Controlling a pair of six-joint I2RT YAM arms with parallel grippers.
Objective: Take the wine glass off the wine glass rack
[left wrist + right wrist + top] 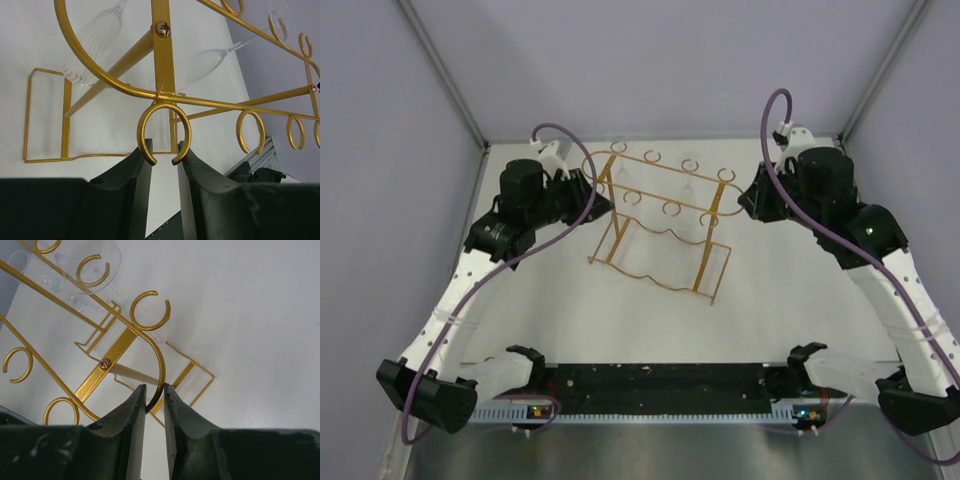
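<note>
Nothing of the removal is done yet: the wine glass [205, 64] hangs by its foot in the rails of the wine glass rack [163, 75], with a ribbed glass [100, 40] beside it. The left hand [164, 152] clamps an end loop and the right hand [154, 392] pinches the curved end wire, so neither holds a glass. The rails and curled loops hem in the foot.

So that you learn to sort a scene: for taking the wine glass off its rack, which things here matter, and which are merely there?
For the job: wine glass, or the second glass beside it; wine glass rack; left gripper; right gripper.

Merely there: purple cable; black strip; table.
</note>
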